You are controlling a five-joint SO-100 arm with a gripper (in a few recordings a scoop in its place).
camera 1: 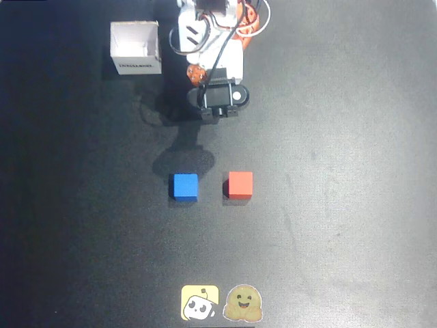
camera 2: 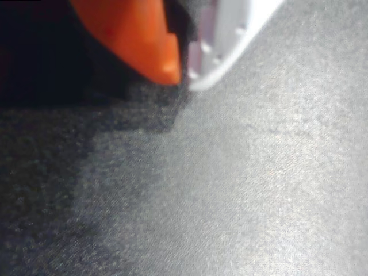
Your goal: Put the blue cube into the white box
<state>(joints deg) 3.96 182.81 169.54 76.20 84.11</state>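
Observation:
The blue cube (camera 1: 184,186) lies on the dark table a little below the middle of the overhead view, standing free. The white box (camera 1: 136,46) stands open-topped at the upper left, dark print on its near side. My arm (camera 1: 212,41) is folded at the top centre, with the wrist camera (camera 1: 222,96) well above the cube and right of the box. In the wrist view my gripper (camera 2: 185,77) is shut, its orange finger (camera 2: 138,40) and white finger (camera 2: 230,40) meeting at the tips with nothing between them, close over bare table.
A red-orange cube (camera 1: 240,184) sits just right of the blue one, a narrow gap between them. Two stickers, a yellow one (camera 1: 199,303) and a smiling face (camera 1: 244,303), lie flat at the bottom edge. The dark table (camera 1: 341,171) spreads wide on both sides.

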